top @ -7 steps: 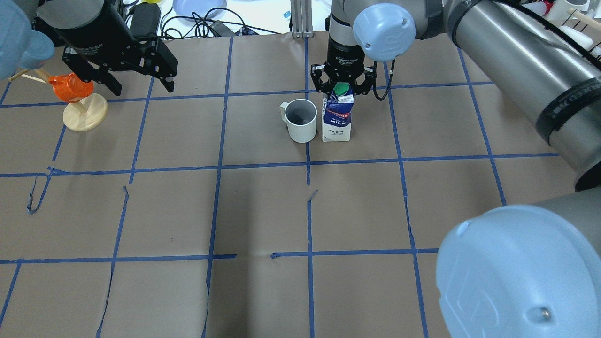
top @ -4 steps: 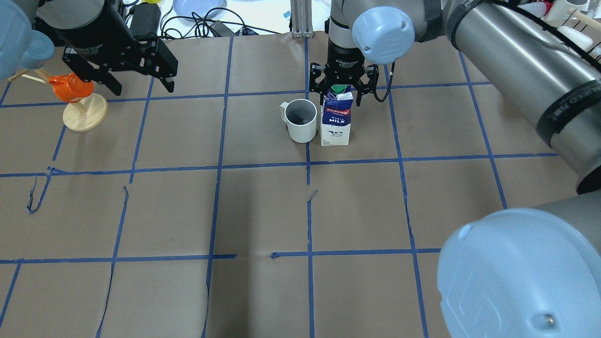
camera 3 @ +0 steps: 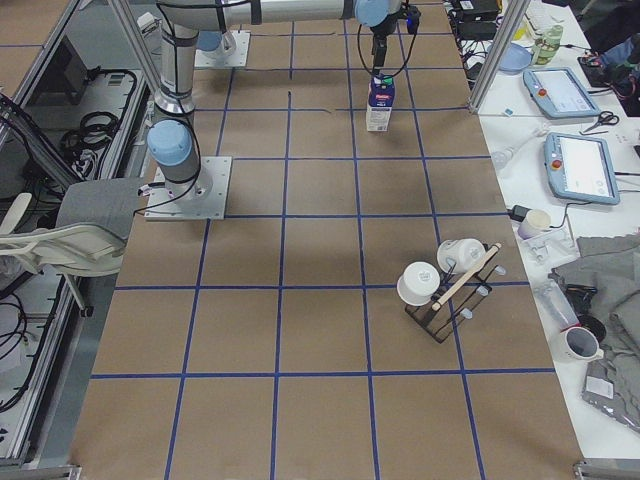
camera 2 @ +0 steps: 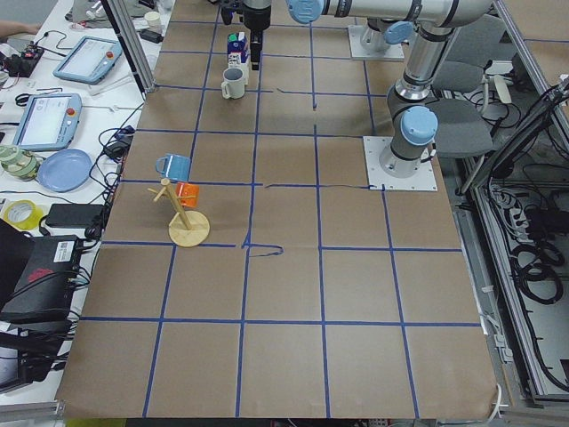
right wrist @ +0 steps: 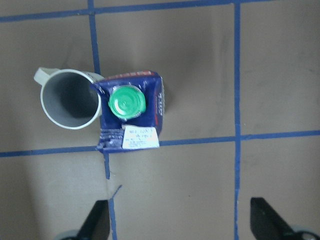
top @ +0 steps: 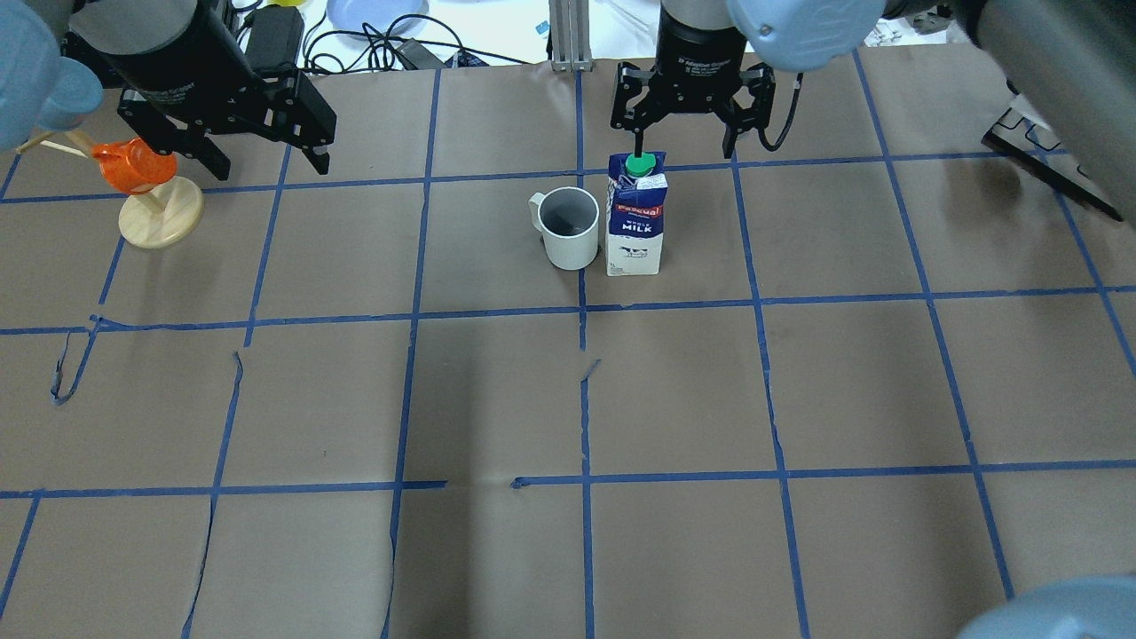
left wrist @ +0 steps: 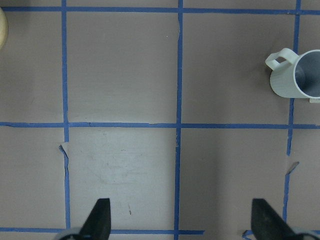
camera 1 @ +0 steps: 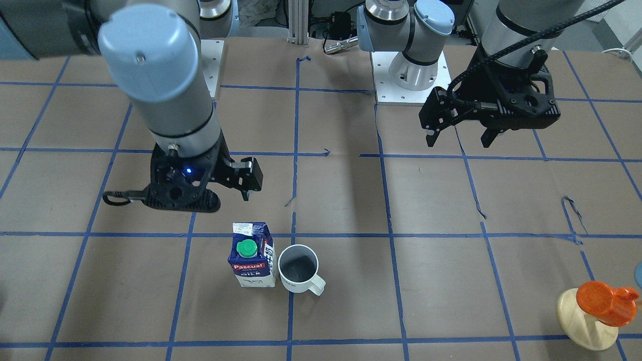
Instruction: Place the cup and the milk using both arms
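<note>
The white cup [top: 569, 226] with a dark inside stands on the brown paper, handle towards the far left. The blue and white milk carton [top: 635, 217] with a green cap stands upright right beside it; I cannot tell if they touch. Both show in the front view, cup [camera 1: 298, 268] and milk [camera 1: 252, 260], and in the right wrist view, cup [right wrist: 67, 100] and milk [right wrist: 132, 110]. My right gripper [top: 683, 142] is open and empty, raised above and just behind the milk. My left gripper [top: 266, 164] is open and empty at the near left, well away from the cup [left wrist: 295, 75].
An orange cup [top: 133, 164] hangs on a wooden stand [top: 161, 217] well to the left of and beyond my left gripper. Blue tape lines grid the paper. Cables and a blue plate [top: 377, 13] lie beyond the far edge. A mug rack [camera 3: 450, 280] stands at the right end.
My right gripper has let go of the milk's top, opened wide and risen up and back. The milk stays upright beside the cup. The left arm has not moved.
</note>
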